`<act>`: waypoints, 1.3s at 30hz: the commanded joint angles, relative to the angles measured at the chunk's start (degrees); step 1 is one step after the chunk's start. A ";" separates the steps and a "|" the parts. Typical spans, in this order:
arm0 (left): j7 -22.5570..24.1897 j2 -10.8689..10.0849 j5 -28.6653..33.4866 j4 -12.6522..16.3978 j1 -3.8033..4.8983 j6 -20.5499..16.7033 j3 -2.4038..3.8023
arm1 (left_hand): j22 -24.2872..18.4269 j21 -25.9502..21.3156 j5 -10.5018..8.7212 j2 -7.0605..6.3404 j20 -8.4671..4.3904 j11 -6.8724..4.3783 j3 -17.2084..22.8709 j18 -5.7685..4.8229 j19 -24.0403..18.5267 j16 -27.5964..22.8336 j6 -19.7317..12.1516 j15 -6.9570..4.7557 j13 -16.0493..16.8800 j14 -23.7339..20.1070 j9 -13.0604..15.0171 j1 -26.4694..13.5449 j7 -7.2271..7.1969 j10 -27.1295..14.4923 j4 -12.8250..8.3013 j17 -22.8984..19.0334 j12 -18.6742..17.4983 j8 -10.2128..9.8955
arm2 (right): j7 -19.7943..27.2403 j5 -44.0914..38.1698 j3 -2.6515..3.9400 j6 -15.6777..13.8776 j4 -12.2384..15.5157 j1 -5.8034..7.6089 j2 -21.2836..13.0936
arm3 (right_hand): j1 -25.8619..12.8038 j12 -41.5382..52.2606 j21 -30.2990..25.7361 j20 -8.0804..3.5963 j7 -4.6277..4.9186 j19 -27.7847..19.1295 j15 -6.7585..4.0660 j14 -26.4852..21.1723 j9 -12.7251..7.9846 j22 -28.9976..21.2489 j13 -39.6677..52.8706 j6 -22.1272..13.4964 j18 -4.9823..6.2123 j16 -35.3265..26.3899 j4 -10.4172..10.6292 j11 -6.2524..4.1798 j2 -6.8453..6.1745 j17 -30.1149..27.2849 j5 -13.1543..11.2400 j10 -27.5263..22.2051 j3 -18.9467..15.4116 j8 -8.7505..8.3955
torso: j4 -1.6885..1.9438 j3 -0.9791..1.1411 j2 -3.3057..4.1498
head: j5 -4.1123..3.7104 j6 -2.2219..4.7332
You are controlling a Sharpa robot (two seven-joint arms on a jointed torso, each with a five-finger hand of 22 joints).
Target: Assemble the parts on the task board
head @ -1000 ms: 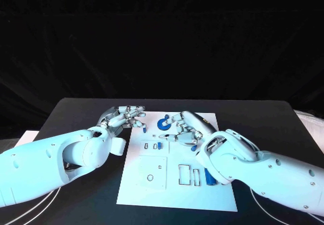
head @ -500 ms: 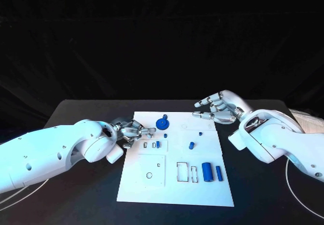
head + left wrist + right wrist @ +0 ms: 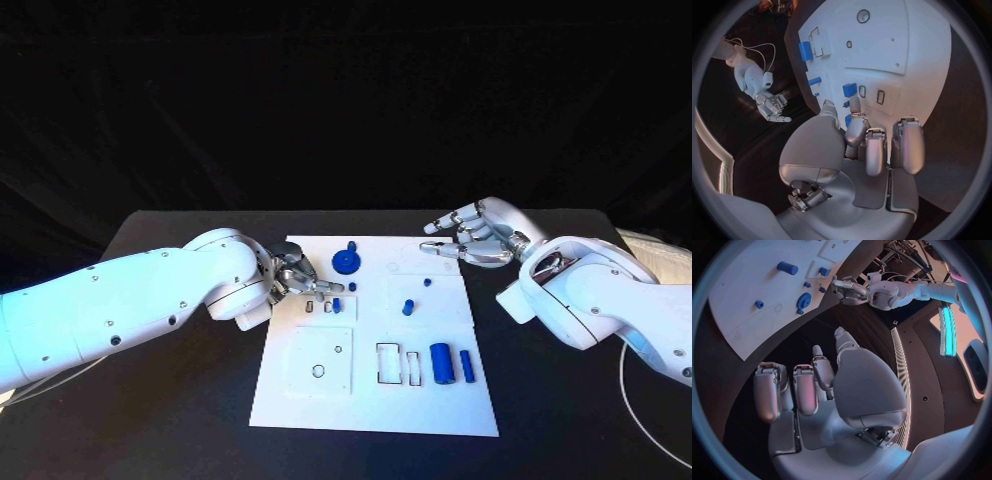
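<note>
The white task board (image 3: 375, 400) lies mid-table. On it are a blue gear (image 3: 348, 263), several small blue pieces such as one in a slot (image 3: 336, 306) and one mid-board (image 3: 408, 306), plus a blue cylinder (image 3: 441, 362) beside a thin blue bar (image 3: 466, 364). My left hand (image 3: 299, 280) hovers over the board's left edge near the gear, fingers apart with nothing in them; the left wrist view shows its fingers (image 3: 873, 145) above the slotted piece (image 3: 849, 90). My right hand (image 3: 473, 238) hangs off the board's far right corner, fingers (image 3: 804, 387) spread and empty.
Rectangular cut-outs (image 3: 392, 364) and a raised square plate with a round hole (image 3: 319, 374) take up the board's near half. Black table (image 3: 577, 400) surrounds the board. In the right wrist view the board (image 3: 748, 295) and my left hand (image 3: 848, 290) lie far ahead.
A second ago both hands were close around the gear. The right hand has since pulled back off the board to the far right; the left has drawn nearer along the board's left edge.
</note>
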 commanded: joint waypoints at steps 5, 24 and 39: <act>-3.50 2.39 -5.32 -2.02 0.56 4.79 0.00 | 3.64 0.53 -0.14 0.91 -0.40 -0.09 -1.76 -0.94 1.02 0.17 -1.05 -0.62 0.62 6.02 1.64 -0.79 -0.16 0.49 0.08 15.06 0.51 1.40 | -0.84 -0.63 -0.06 1.42 -0.13 -0.40 0.12 | -0.17 -0.71 -0.48 -0.02 -0.09 -0.61 0.24 3.12 0.06 2.69 -0.33 0.41 0.41 -0.44 0.05 -0.11 0.38 1.25 0.32 -0.14 -0.59 0.27 | -0.09 -0.05 0.06 | 0.19 -0.28; -4.26 5.56 -8.84 -3.70 0.97 9.15 -0.01 | 4.38 1.00 -0.01 2.57 -0.37 -0.16 -2.13 -1.04 1.10 0.17 -2.02 -0.63 0.97 6.02 3.84 1.25 -0.27 0.51 -0.31 15.06 0.67 3.17 | -2.00 -3.03 -0.19 1.98 -0.67 -1.43 0.55 | -0.41 -1.65 -1.02 -0.05 -0.16 -1.30 0.20 2.85 0.09 1.73 -1.07 0.61 0.64 -1.14 0.35 -0.16 0.46 0.14 0.58 -0.64 -1.09 0.35 | -0.02 -0.12 0.09 | 0.28 -0.67; -4.36 6.31 -8.93 -4.34 0.97 10.23 0.01 | 4.53 1.06 0.04 3.79 -0.31 -0.18 -1.19 -1.03 1.00 0.17 -2.89 -0.62 1.04 6.02 5.49 3.91 -0.31 0.46 -0.72 15.06 0.59 4.33 | -2.18 -2.46 -0.20 2.37 -0.69 -1.67 0.71 | -0.30 -1.60 -1.05 -0.09 -0.20 -1.28 0.15 2.86 0.10 1.74 -1.04 0.72 0.63 -1.16 0.50 -0.22 0.90 0.22 0.96 -0.59 -1.18 0.40 | -0.05 -0.10 0.13 | 0.09 -0.65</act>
